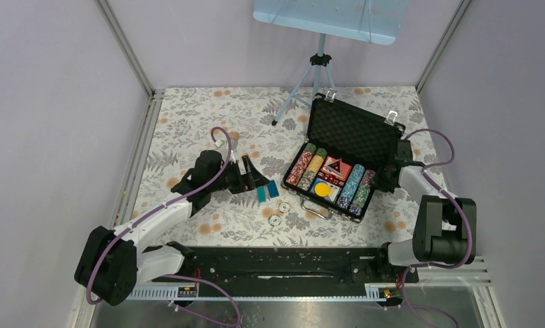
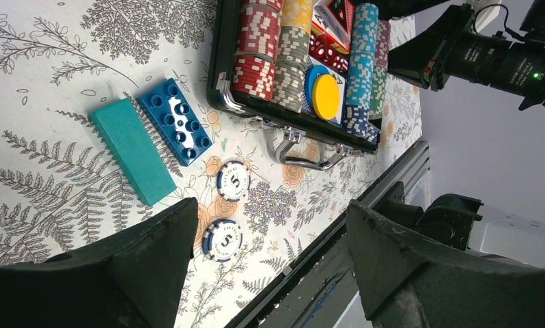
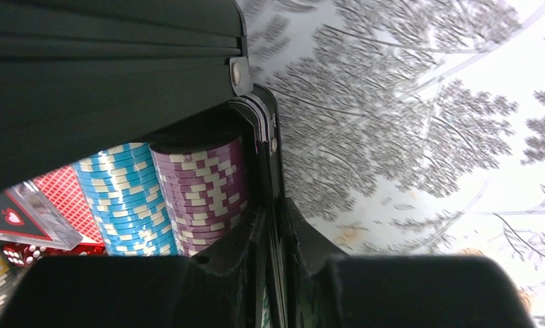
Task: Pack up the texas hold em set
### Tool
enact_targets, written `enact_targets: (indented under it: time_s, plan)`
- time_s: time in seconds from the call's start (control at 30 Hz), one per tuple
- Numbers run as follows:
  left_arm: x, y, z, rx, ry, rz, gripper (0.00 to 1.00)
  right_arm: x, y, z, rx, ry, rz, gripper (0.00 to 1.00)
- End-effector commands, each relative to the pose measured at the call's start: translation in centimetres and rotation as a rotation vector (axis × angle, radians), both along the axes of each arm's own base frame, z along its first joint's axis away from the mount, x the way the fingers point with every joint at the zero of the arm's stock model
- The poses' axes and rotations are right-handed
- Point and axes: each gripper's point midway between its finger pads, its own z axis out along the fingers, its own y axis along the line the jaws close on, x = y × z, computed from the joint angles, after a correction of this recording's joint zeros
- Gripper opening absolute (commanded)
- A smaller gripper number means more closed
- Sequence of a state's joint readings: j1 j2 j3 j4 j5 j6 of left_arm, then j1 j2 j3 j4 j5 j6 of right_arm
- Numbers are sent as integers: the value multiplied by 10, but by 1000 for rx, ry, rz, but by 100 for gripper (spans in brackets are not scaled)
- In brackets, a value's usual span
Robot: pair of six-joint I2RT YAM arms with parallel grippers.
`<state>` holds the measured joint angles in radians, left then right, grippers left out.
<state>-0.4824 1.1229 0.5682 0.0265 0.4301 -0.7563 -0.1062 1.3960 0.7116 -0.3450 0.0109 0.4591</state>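
Note:
The black briefcase [image 1: 329, 206] of the texas hold em set lies open right of centre, its foam-lined lid [image 1: 355, 133] tipped back. Rows of chips [image 1: 304, 167], red dice and a yellow disc [image 2: 326, 96] fill the base. Two loose blue-and-white chips [image 2: 233, 180] [image 2: 222, 239] lie on the cloth to the left of the case's silver handle [image 2: 304, 154]. My left gripper [image 2: 271, 208] hovers open behind and left of them, holding nothing. My right gripper [image 3: 273, 219] is shut on the case's right side wall [image 3: 266, 137], one finger inside beside the purple chips [image 3: 201, 195], one outside.
A teal brick [image 2: 133, 150] and a blue studded brick [image 2: 176, 130] lie side by side left of the case, close to the loose chips. A tripod [image 1: 304, 82] stands behind the case. The black base rail [image 1: 276, 270] runs along the near edge.

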Motion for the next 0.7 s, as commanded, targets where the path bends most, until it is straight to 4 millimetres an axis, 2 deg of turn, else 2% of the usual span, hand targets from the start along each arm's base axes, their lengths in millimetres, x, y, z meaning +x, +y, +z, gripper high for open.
enact_targets:
  time_s: [0.0,0.23,0.57,0.67]
  plan:
    - [12,1,22,-16,-74,19,79,35,66,3,131,-92,212,16]
    - [11,4,20,-6,-76,29,79,49,86,6,133,-91,300,17]
    - [10,9,22,4,-81,43,79,73,131,12,154,-92,431,17]
    - [10,11,21,4,-81,50,79,79,128,12,125,-88,413,18]
